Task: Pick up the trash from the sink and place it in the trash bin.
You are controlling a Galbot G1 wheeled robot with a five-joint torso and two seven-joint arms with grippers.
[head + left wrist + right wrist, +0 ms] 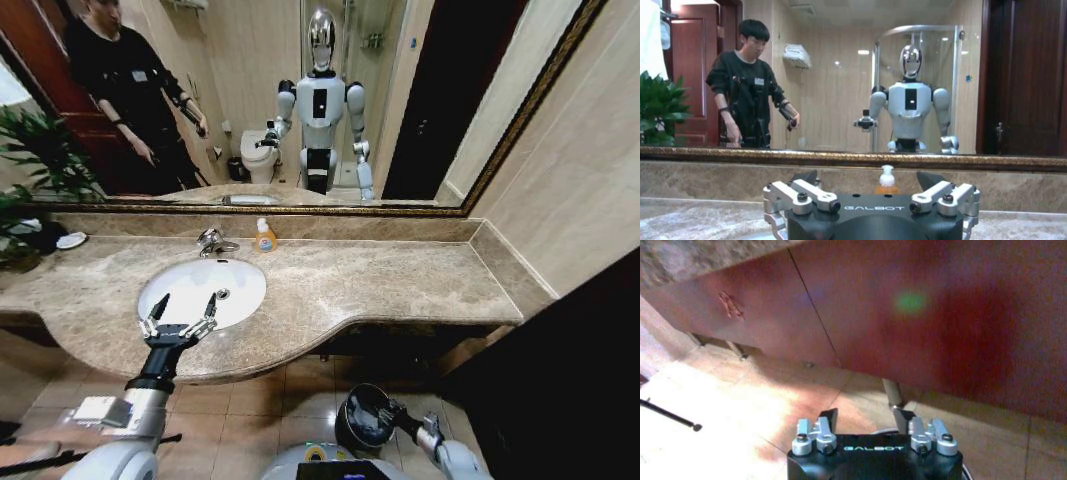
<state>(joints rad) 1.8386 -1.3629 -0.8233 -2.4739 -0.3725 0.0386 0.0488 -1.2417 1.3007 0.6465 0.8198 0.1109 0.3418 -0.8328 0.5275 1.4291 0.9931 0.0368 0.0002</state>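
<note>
Nearest my head camera is my left arm, and its left gripper [182, 318] hangs with its fingers spread wide and nothing between them, over the near rim of the sink [165, 285]. The basin looks bare white to me apart from the drain; I cannot make out any tissue, packet or tube in it, so I cannot say where the trash lies now. Low on my right, the right gripper [388, 409] sits at the rim of the trash bin [362, 417] on the floor tiles, its fingers parted in the wrist view with nothing visibly between them. My worry is on the left: a blind descent could knock the fingertips on the marble edge [250, 365] or the porcelain slope, and a reach further back could clip the tap [211, 241] or topple the orange soap bottle [265, 236]. On the right, the cabinet front [907, 320] stands close above the bin, so lifting straight up risks a bump. Open room lies along the counter to the right.
</note>
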